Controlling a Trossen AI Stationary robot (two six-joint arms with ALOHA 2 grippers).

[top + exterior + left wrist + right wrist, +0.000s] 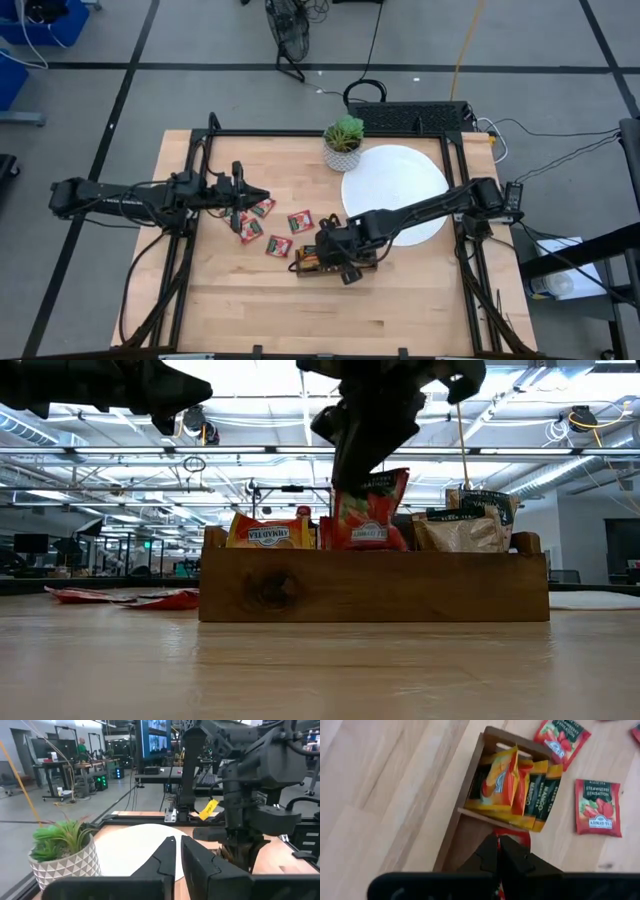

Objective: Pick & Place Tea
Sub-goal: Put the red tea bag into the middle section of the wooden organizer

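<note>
Brown three-compartment wooden tray [470, 795] holds orange-yellow sachets [501, 780] — right gripper [498, 851] pinches glossy red sachet [368, 510] above the middle compartment; left gripper [178, 851] nearly closed, empty.

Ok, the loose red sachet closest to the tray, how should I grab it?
Come straight down and pinch across two opposite edges of the red sachet; it lies flat on the table, nothing touching it, with no raised side.
</note>
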